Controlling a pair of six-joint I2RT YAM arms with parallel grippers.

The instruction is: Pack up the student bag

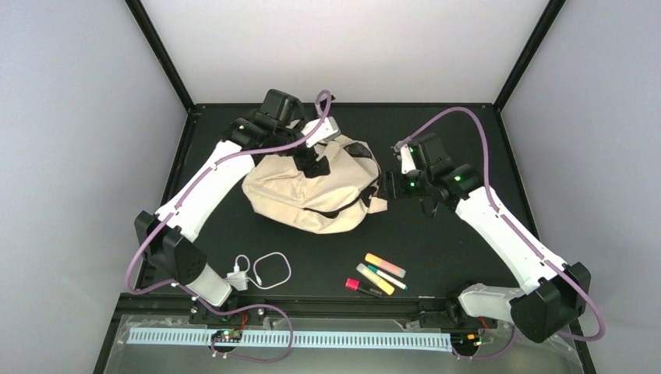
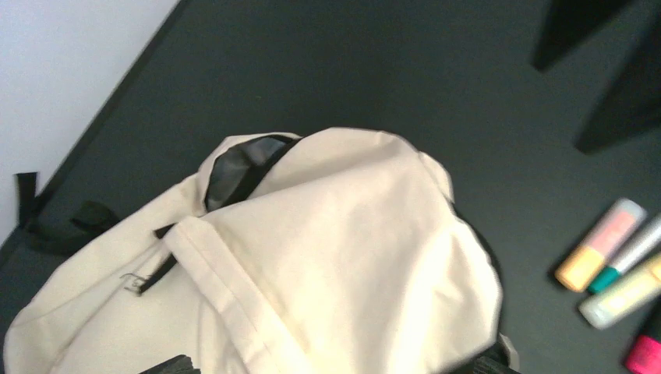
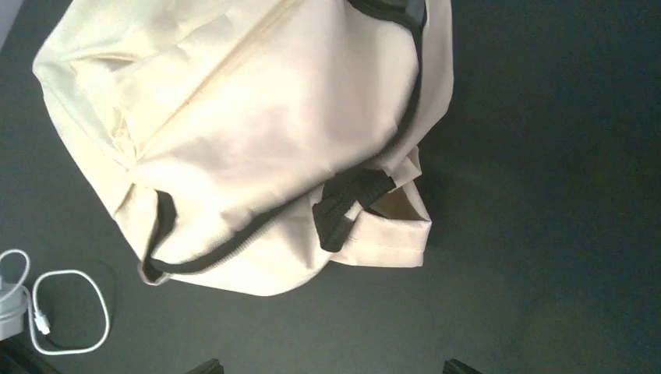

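Cream fabric student bag (image 1: 308, 195) sits just 11 o'clock of table (image 1: 436, 234) centre, left gripper (image 1: 314, 165) over it and right gripper (image 1: 388, 187) at its 3 o'clock both spread empty, so honestly it could flop shut before packing.

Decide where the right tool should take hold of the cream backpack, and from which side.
Grip the black webbing loop at the cream backpack's right-hand corner, coming in from the right with the right tool. The loop stands out from the slack, bulging fabric, so the tool can close across it. The body itself offers no firm edge.
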